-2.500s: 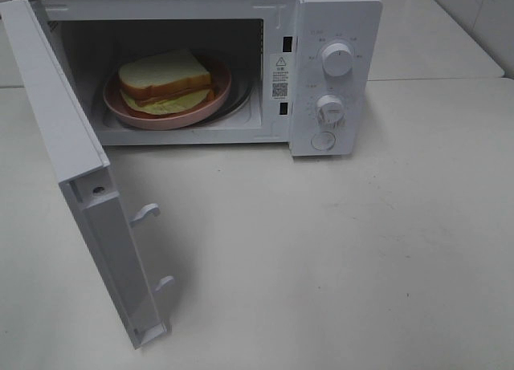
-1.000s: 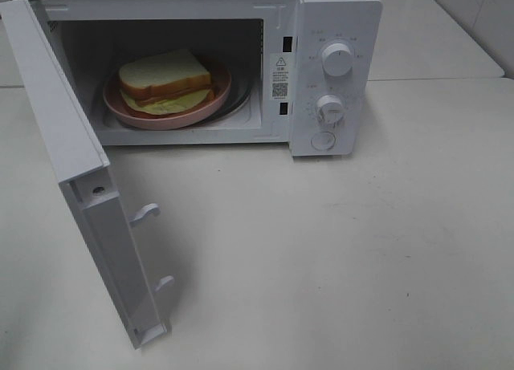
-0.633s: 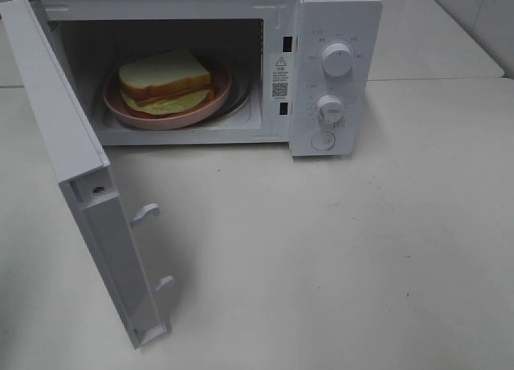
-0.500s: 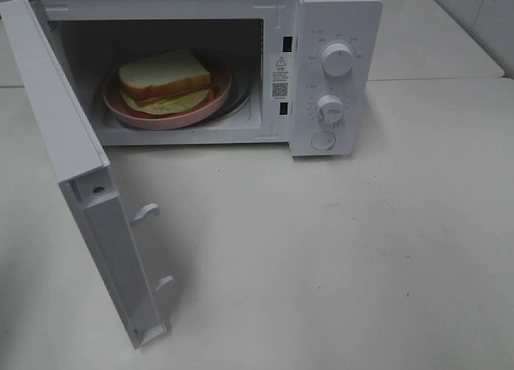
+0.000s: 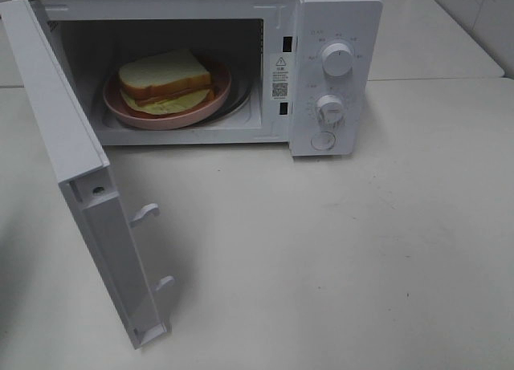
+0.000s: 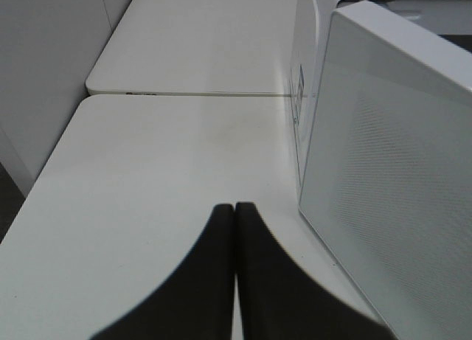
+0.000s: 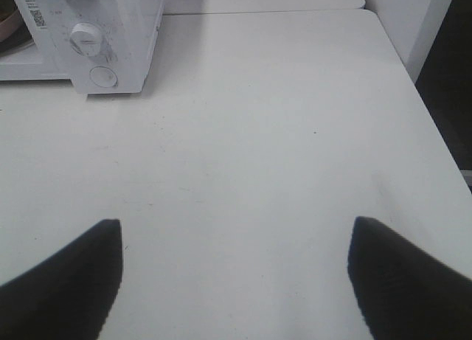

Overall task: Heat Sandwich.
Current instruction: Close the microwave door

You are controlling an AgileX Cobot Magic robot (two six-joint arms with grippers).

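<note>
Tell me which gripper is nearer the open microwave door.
Left. The left gripper, jaws shut, sits just beside the door, at its outer face. The right gripper, jaws open, hangs over the table on the far, knob side of the microwave.

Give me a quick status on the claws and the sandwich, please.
Left claw shut, empty, beside the door. Right claw open, empty, over the table. Sandwich on pink plate inside microwave, door wide open.

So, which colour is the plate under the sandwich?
Pink. The plate under the sandwich shows best in the exterior high view.
</note>
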